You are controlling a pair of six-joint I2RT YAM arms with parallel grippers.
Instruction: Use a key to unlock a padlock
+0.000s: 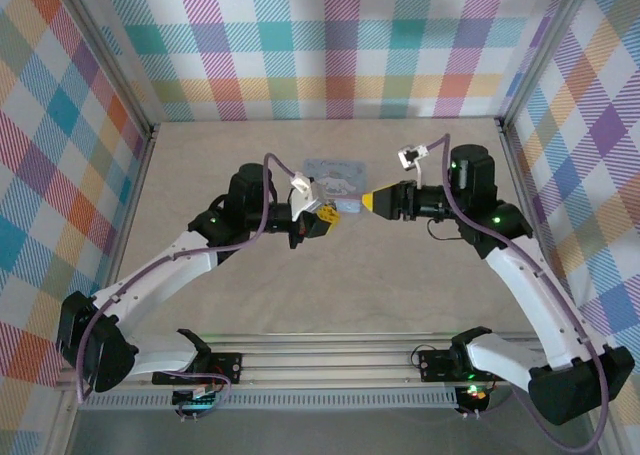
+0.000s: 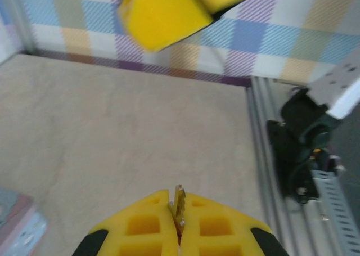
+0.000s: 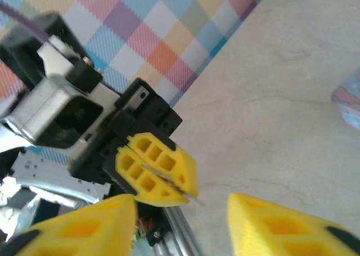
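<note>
- Top view: left gripper (image 1: 322, 216) and right gripper (image 1: 372, 202), both with yellow wedge-shaped plastic fingers, tip to tip above the middle of the beige table (image 1: 300, 295), near each other but apart
- Left gripper (image 2: 178, 211): fingers pressed together, clamped on the slim dark metallic key (image 2: 179, 195), with a short end of the key standing out of the seam between the fingertips
- Same grip from the right wrist camera: key (image 3: 167, 181) as a thin sliver along the seam of the left gripper (image 3: 157, 169), tip poking just past the fingertips
- Right gripper (image 3: 180, 222): jaws parted, wide gap between the two fingers, nothing held; key tip just ahead of that gap, touching neither finger
- Flat pale blue-grey box (image 1: 335, 173) with rounded corners and faint pinkish print: lying on the table just beyond the two grippers, toward the far checked wall, near edge partly hidden behind them, held by neither
- From the left wrist camera: box (image 2: 19, 225) at the lower left corner, cut by the frame, off to the side of the closed fingertips
- From the right wrist camera: box (image 3: 350, 98) at the right edge, well apart from the open fingers
- No shackle or keyhole to make out
</note>
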